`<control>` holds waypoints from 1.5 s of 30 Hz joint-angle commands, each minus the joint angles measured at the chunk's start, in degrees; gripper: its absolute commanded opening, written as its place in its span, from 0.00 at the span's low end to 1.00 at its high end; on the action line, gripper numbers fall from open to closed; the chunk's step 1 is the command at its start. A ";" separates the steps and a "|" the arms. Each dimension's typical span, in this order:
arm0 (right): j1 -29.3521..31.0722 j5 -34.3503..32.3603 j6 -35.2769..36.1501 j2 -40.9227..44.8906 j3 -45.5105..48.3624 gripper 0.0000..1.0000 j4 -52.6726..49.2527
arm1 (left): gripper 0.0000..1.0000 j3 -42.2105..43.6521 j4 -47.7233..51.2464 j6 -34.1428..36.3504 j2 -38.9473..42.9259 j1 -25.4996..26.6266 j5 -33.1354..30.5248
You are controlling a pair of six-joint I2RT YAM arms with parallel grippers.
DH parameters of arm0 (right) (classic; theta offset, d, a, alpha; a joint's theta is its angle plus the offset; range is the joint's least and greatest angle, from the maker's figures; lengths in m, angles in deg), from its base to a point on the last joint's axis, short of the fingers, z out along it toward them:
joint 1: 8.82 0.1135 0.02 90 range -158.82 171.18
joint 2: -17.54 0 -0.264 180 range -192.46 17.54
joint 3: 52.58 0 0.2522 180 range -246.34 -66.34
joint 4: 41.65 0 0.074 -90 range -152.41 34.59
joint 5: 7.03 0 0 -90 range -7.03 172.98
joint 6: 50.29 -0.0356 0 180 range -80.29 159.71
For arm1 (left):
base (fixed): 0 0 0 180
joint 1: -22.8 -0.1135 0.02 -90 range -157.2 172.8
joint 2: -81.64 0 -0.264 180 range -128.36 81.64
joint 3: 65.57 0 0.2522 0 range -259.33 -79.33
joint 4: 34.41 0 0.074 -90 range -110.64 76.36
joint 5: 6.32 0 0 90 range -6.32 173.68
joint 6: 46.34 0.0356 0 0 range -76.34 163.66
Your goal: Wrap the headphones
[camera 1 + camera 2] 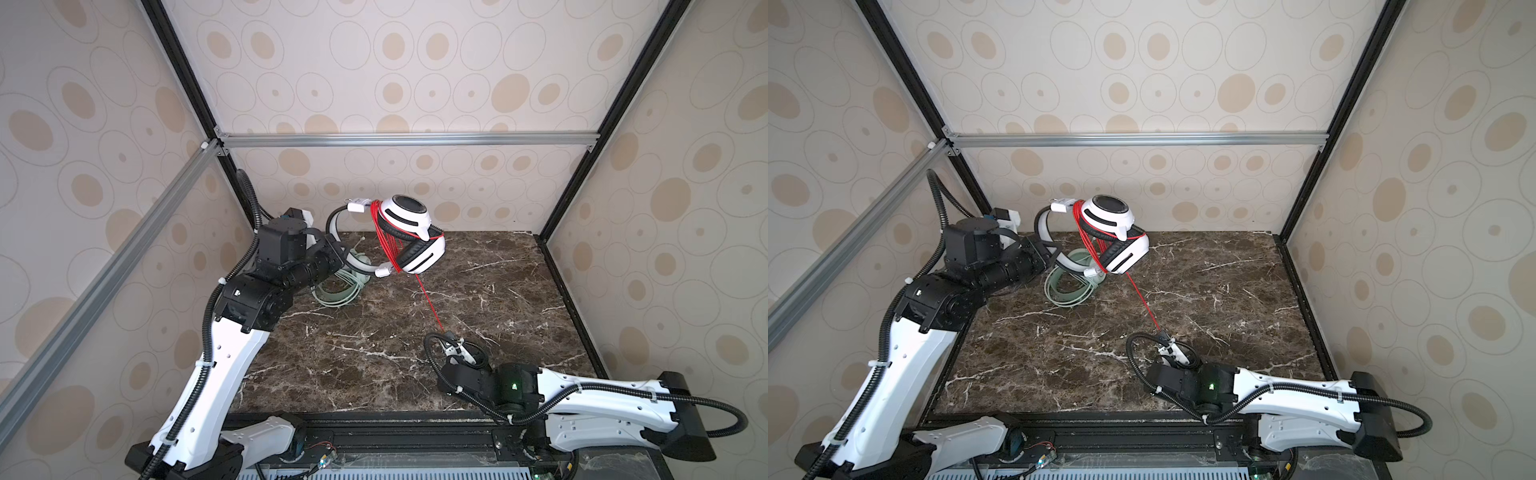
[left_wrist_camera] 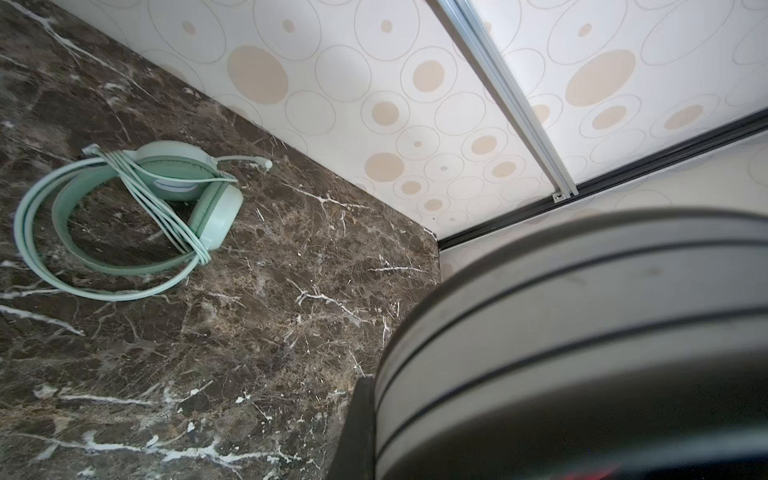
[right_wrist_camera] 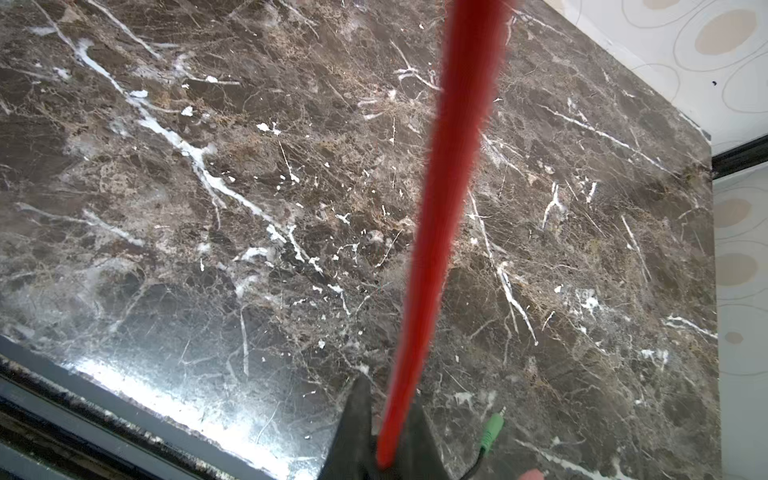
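Firstly, item one, right gripper (image 3: 382, 453): jaws pinched narrow on the red cable (image 3: 440, 208), near its free end. We note a green plug (image 3: 492, 430) just beside the grip. The cable runs taut from this grip up to the white-and-black headset (image 1: 409, 232), where many turns already lie bundled across the frame beside the ear cups.

Item two, left gripper (image 1: 340, 253): closed on the grey headband (image 2: 582, 332) of that headset, holding it clear above the table (image 1: 415, 374), toward the back left.

Item three, mint-green headset (image 2: 124, 216): lying flat on the table, below and just beside the raised one, with its pale cable looped round its frame. We judge this one done.

Handling, as we judge it:
- **Red cable:** thin, limp and light, with a fuzzy braid that should hold well enough between the pads. It is likely to slacken and spill off the bundle if tension drops, and to strain at the plug if pulled hard. We would hold it just short of the plug, as now.
- **White-and-black headset:** light, rigid in the shells, springy in the band, soft in the cushions. We would clamp the band's mid-span, since the cups look likely to swivel and twist in a grip.
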 commanded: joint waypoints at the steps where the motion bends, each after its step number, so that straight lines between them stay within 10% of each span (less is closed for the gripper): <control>1: 0.25 -0.90 -0.12 -0.38 -0.35 0.00 -1.70 | 0.00 -4.48 -4.15 -4.71 -0.26 -0.86 1.58; 20: 7.54 6.63 7.17 2.13 -9.45 0.00 -8.63 | 0.00 2.78 1.66 -0.61 -1.53 -0.82 -31.18; 35: 11.24 -8.25 15.85 -11.94 -46.78 0.00 -30.62 | 0.00 19.76 0.67 3.76 -1.75 1.82 -36.87; 45: 0.03 -4.53 31.62 -16.16 -53.72 0.00 -25.94 | 0.00 29.54 -2.22 6.06 0.84 15.97 -39.09</control>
